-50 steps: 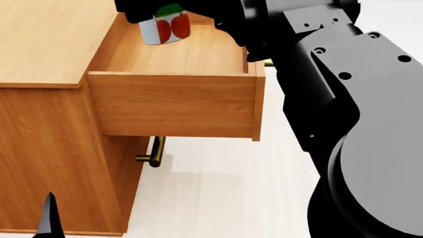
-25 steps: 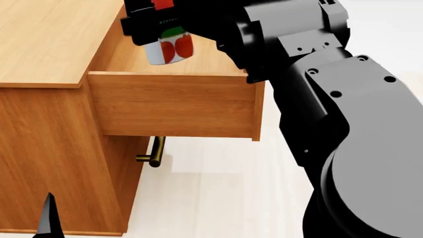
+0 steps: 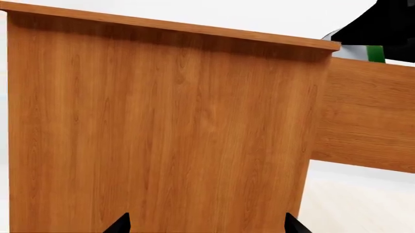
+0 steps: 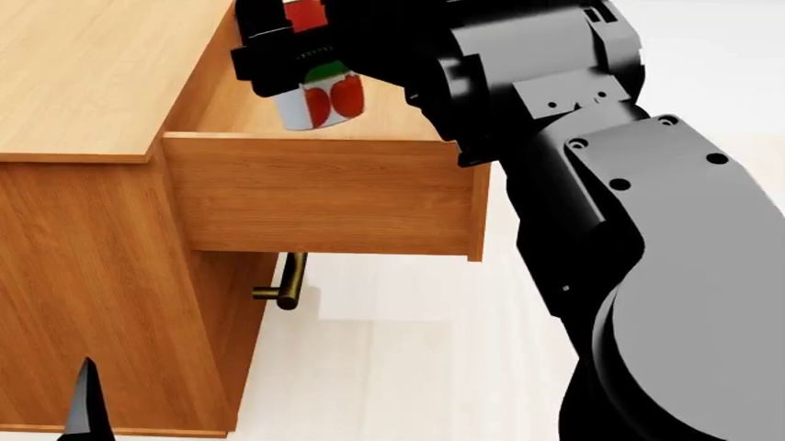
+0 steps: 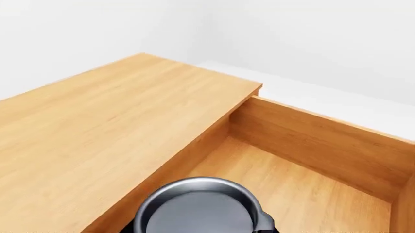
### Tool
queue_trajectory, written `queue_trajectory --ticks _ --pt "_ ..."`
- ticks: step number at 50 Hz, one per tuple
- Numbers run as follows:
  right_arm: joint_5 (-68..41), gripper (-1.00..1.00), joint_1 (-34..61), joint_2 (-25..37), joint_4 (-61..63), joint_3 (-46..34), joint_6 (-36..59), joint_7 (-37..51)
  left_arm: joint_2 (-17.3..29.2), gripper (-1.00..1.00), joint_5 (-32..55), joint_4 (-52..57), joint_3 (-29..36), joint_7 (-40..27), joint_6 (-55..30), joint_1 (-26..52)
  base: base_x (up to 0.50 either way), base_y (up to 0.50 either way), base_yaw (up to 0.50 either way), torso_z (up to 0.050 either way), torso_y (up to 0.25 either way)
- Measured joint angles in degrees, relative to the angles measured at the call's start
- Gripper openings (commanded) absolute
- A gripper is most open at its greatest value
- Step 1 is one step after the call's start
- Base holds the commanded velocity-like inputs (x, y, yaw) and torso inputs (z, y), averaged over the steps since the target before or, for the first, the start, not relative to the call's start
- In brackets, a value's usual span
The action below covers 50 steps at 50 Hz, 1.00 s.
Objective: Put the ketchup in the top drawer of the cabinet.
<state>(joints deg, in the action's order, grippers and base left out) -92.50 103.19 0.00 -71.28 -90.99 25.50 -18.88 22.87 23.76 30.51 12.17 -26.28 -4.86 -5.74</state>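
The ketchup (image 4: 324,99), a small can with a red and green label, hangs upright over the inside of the open top drawer (image 4: 322,195), near its back left corner. My right gripper (image 4: 285,53) is shut on its upper part. In the right wrist view its grey lid (image 5: 199,209) fills the near edge, with the drawer floor (image 5: 304,194) below it. The cabinet (image 4: 86,73) stands at the left. My left gripper (image 3: 207,228) is open and faces the cabinet's side wall (image 3: 162,131), low down; one fingertip (image 4: 86,404) shows in the head view.
The lower drawer's brass handle (image 4: 290,283) sticks out under the open drawer. My right arm (image 4: 638,239) fills the right side of the head view. Pale floor (image 4: 405,367) lies in front of the cabinet. The drawer's side (image 3: 370,116) juts out past the cabinet wall.
My right arm has brought the ketchup down and a little toward the drawer's front, so the can now sits lower over the drawer. The left gripper has barely moved.
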Motion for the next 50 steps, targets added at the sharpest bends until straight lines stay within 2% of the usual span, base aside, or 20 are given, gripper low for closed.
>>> queue_trajectory --ticks 29,30,50 --pt "1.3 -1.0 -1.1 0.0 0.0 0.4 -0.4 0.1 0.3 1.0 0.1 -0.3 0.1 -0.4 0.3 0.0 0.0 0.0 0.0 0.0 0.0" --pt "1.4 1.0 -1.1 0.0 0.0 0.4 -0.4 0.1 0.3 1.0 0.1 -0.3 0.1 -0.5 0.3 0.0 0.0 0.0 0.0 0.015 0.0" --pt "4.3 1.0 -1.2 0.0 0.3 1.3 -1.9 -0.4 0.5 1.0 0.2 -0.3 0.2 -0.8 0.4 0.0 0.0 0.0 0.0 0.0 0.0"
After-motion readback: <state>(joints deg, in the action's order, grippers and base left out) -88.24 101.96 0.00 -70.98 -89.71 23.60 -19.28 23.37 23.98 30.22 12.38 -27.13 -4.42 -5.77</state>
